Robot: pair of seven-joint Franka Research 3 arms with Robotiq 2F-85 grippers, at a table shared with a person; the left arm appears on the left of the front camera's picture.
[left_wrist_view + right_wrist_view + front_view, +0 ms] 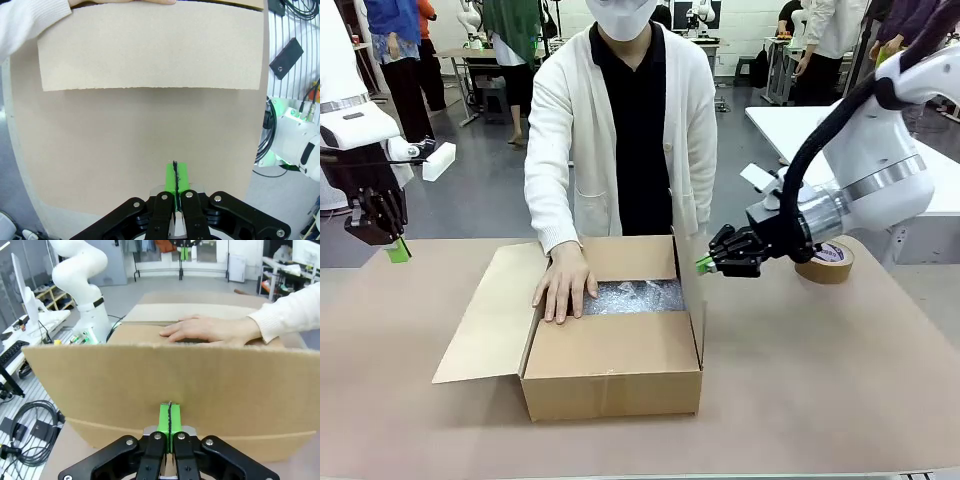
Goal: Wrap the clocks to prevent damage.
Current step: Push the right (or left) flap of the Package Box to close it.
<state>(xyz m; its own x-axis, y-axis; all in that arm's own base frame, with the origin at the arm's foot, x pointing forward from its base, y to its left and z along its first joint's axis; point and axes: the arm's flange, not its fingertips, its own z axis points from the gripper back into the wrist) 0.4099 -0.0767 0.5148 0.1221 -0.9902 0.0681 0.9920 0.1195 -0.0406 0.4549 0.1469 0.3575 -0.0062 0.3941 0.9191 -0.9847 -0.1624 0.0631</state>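
Note:
An open cardboard box [610, 370] sits mid-table with bubble wrap [640, 296] lying inside; the clocks are hidden. A person's hand [563, 285] rests flat on the box's left side, over the wrap's edge. My right gripper [703, 264] is shut with nothing in it, its tips at the outer face of the upright right flap [688, 290]. In the right wrist view that flap [200, 380] stands just ahead of the shut right gripper [170, 422]. My left gripper [398, 250] hangs shut over the table's far-left edge, apart from the box; the left wrist view has this gripper [175, 182] above bare table.
A roll of brown tape [827, 262] lies at the right, behind my right arm. The box's left flap [485, 320] is folded outward above the brown table [820, 380]. The person stands at the far side behind the box.

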